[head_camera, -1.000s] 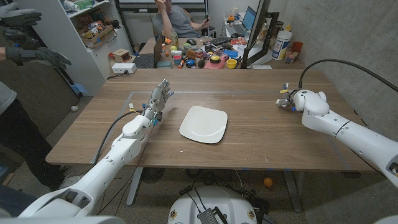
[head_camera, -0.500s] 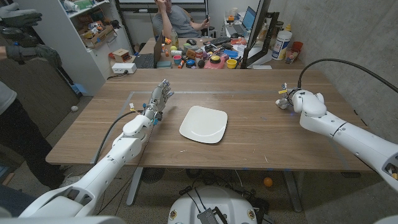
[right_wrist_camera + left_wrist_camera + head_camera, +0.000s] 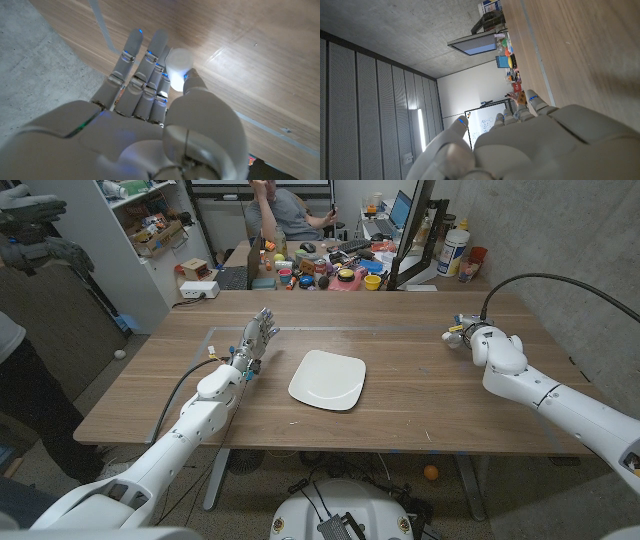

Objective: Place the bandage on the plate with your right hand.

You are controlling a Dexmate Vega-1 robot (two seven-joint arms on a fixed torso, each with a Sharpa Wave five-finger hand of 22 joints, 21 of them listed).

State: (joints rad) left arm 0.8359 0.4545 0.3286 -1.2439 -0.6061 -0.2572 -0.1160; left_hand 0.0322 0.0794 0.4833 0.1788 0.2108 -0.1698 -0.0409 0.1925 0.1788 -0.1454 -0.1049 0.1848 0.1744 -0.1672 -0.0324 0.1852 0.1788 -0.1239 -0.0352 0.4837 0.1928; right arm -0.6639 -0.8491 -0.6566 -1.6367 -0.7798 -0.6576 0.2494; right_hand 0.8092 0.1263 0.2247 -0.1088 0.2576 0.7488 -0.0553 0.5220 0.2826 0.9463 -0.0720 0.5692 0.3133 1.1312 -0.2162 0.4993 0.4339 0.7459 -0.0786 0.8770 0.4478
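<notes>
A white bandage roll [image 3: 178, 74] sits between the thumb and fingertips of my right hand [image 3: 150, 95], which pinches it just above the wood. In the head view that right hand [image 3: 468, 335] is at the table's far right, with the bandage [image 3: 451, 336] a small white spot at its fingertips. The white square plate [image 3: 328, 379] lies at the table's middle, well to the left of that hand, with nothing on it. My left hand [image 3: 255, 340] stands to the left of the plate, fingers level toward the table's far side and apart, holding nothing.
The table's far edge [image 3: 340, 292] borders a cluttered desk with toys and bottles. A person sits behind it. Another person with gloved hands [image 3: 35, 240] stands at the far left. A black cable [image 3: 530, 278] arcs over my right arm.
My right hand has turned and shifted a little toward the table's far side, closing around the bandage. The left arm and the plate have not moved.
</notes>
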